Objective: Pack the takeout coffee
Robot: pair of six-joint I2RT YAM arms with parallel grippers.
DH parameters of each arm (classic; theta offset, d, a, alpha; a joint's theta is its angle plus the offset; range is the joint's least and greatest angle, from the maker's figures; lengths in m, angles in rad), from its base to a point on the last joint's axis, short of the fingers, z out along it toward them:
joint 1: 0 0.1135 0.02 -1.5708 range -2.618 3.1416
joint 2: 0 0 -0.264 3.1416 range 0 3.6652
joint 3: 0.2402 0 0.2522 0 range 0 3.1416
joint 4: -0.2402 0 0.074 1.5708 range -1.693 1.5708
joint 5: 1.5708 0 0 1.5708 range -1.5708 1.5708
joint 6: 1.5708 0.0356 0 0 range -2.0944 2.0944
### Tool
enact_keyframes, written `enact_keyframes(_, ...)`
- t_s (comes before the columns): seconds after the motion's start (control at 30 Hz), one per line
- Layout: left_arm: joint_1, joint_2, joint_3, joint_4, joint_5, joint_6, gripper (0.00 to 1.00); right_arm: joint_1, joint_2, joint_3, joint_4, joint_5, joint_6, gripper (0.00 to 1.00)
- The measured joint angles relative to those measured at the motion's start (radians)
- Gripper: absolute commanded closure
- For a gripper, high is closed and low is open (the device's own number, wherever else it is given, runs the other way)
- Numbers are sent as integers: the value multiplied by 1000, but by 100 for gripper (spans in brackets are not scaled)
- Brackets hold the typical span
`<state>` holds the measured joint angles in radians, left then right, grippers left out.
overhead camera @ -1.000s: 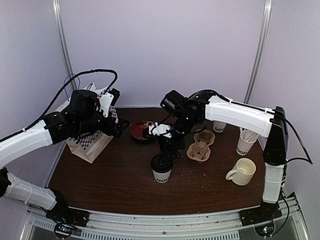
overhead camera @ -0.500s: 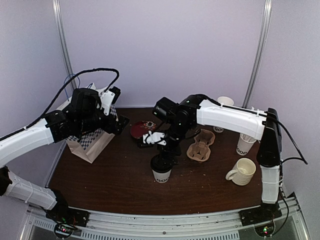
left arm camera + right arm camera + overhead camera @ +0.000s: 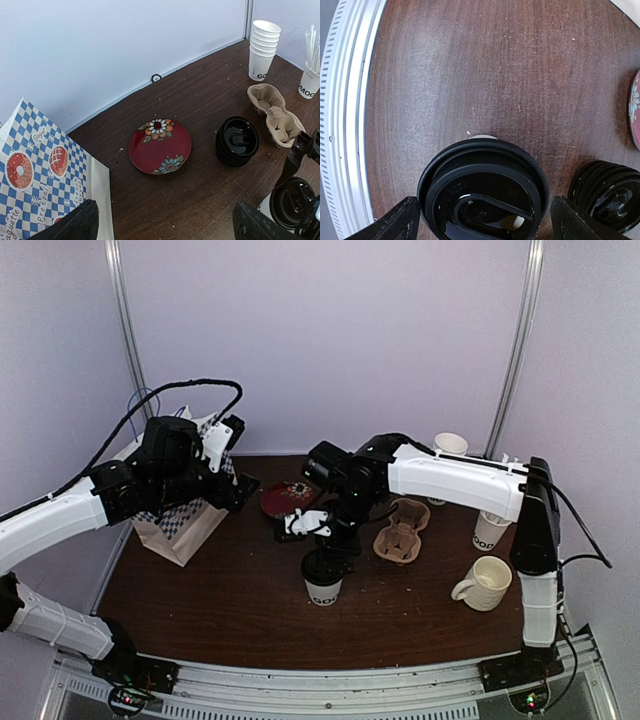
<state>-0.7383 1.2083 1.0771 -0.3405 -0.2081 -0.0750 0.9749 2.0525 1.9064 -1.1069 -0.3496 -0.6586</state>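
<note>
Pale lavender walls with two slim metal posts enclose a dark brown wood-grain table. The tabletop is finely scratched and flecked with crumbs, and a slotted aluminium rail runs along its near edge. At the left rear a paper bag leans against the wall. It is printed in blue-and-white check with doughnut pictures and the words "Bagel", "Pretzel" and "Baguette". The left gripper hangs above the table just beside the bag, its jaws spread wide with nothing between them. A red plate painted with flowers lies near the table's centre rear. To its right lies the brown pulp carrier, its two wells facing up. A cream mug stands near the right front. A stack of lidless cups stands at the right rear, the lowest showing "GO", and beside it is a cup of straws whose lettering is cut off. The lidded cup stands front of centre, apart from the carrier, with "GOO" legible on its side. The right gripper is lowered over this cup with its jaws spread, one finger on each side of the black lid. Whether the fingers touch the lid cannot be told. A stack of lids sits between the plate and the carrier.
</note>
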Motion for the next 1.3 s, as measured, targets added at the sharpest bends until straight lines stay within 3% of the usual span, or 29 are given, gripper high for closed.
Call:
enact_keyframes(0.43,0,3,0,-1,11,7,3,2,15,-2,-3,0,6,18)
enact_keyframes(0.77,0,4,0,-1,14,14,3,3,9,-2,-17,3,13,22)
enact_keyframes(1.0,0,4,0,-1,14,20,3,-14,-106,-64,-60,19,30,24)
enact_keyframes(1.3,0,13,0,-1,14,28,3,-204,-296,-165,-89,13,64,26)
